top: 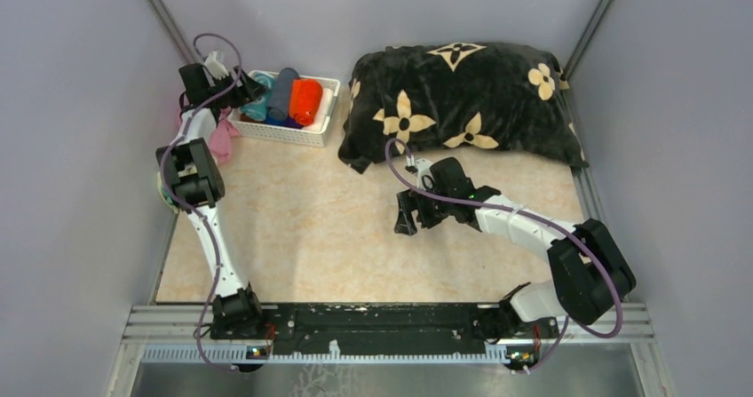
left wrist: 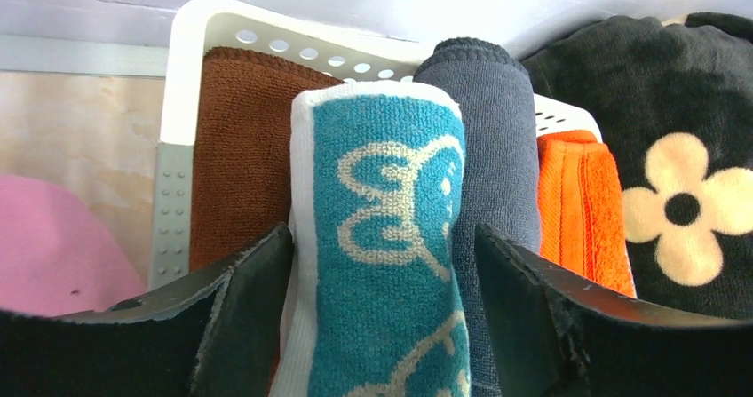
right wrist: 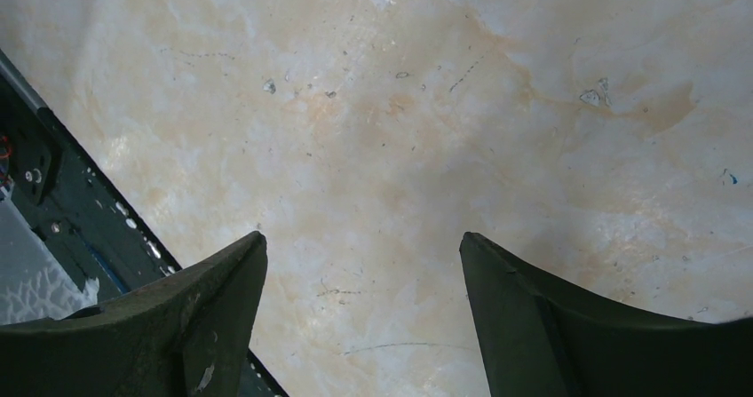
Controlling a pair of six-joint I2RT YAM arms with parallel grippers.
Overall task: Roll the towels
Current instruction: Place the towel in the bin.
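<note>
Left gripper (left wrist: pixel 384 237) open astride the rolled teal towel (left wrist: pixel 391 148) in the far-left basket (left wrist: pixel 191 42), right gripper (right wrist: pixel 362 242) open, empty: snagging the cloth during withdrawal could unroll it.

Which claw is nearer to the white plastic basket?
Left. The left claw is over the white plastic basket, open astride the teal printed towel roll. The right claw hangs open over the beige tabletop near the black flowered cushion.
</note>
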